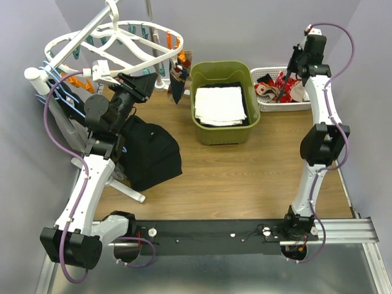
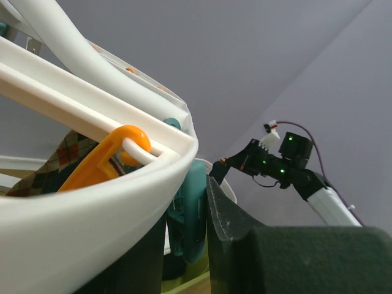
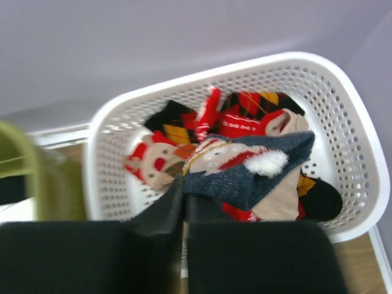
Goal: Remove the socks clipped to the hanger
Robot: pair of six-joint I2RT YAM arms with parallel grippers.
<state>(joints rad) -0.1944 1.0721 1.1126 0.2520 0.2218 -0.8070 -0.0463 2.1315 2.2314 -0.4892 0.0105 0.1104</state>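
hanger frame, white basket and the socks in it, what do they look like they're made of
Hanger: smooth, slightly glossy white plastic, probably moulded, judging by the soft highlights along its rounded bars.
White basket: also rigid plastic, with regular rows of holes through its walls.
Socks: soft, matte knitted fabric with knitted-in patterns and a fuzzy white trim on one. The fibre itself cannot be told.
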